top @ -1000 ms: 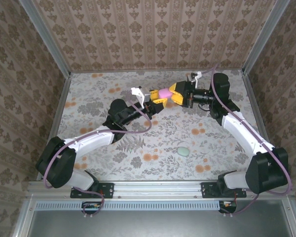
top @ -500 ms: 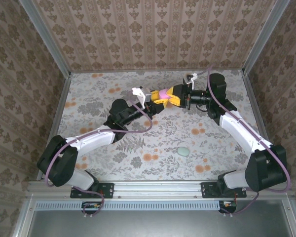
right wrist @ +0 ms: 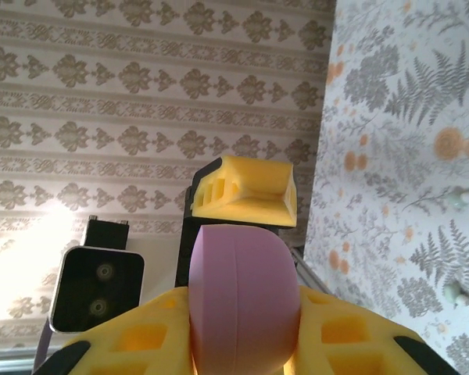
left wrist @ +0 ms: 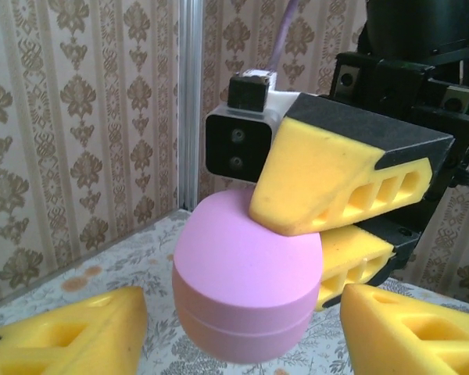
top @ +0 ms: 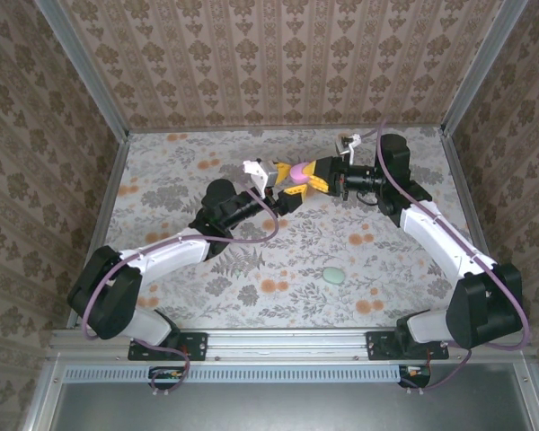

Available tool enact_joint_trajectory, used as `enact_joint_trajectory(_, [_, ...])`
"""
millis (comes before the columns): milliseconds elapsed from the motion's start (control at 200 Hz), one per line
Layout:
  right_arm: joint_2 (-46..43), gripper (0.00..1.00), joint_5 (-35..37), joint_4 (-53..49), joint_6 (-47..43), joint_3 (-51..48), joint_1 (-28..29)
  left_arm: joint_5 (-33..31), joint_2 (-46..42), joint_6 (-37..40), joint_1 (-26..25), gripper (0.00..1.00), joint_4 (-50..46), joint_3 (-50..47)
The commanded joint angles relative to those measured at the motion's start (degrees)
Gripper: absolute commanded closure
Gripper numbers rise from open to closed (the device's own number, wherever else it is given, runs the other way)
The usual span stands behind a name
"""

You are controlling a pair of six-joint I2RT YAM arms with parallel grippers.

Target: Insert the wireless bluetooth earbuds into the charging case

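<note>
The right end effector (right wrist: 242, 344) pinched the closed pink charging case (left wrist: 246, 273) in the air above the worktop (top: 162, 180). The left end effector (left wrist: 242, 332) stood wide, its yellow fingers (left wrist: 70, 332) either side of the case without touching it. A mint case (top: 333, 273) lay on the worktop, nearer the arm bases.

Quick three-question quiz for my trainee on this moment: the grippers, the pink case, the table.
1. True or false: the left gripper is clamped on the pink case.
2. Which one holds the pink case up off the table? A: left gripper. B: right gripper. C: both.
3. Fill in: the other case, lying on the table, is pale ____.

Key: 1 false, its fingers stand apart from the case. 2 B. 3 green.
</note>
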Motion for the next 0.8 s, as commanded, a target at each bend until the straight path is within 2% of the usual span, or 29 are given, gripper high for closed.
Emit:
enact_joint_trajectory(0, [-1.45,0.77,3.96,-1.90,-3.13,-0.12,-0.63,-1.86,-2.49,2.00,-0.23,0.28,-2.78,0.01])
enact_joint_trajectory(300, [-0.23,0.77,15.58,0.31,-5.55,-5.06,-2.09,-8.35,-6.90,4.83,-0.33,0.24,-9.99,-1.58])
enact_joint_trajectory(455, [4.29,0.77,20.63,-1.38,-8.82,-6.80,-2.76,-12.62,-11.01,5.19,-0.25,0.24,-14.66,-3.01])
enact_joint_trajectory(795, [21.11,0.76,20.15,-1.26,-12.93,-3.58,-2.93,-16.12,-19.57,3.86,-0.32,0.24,-24.65,-4.90])
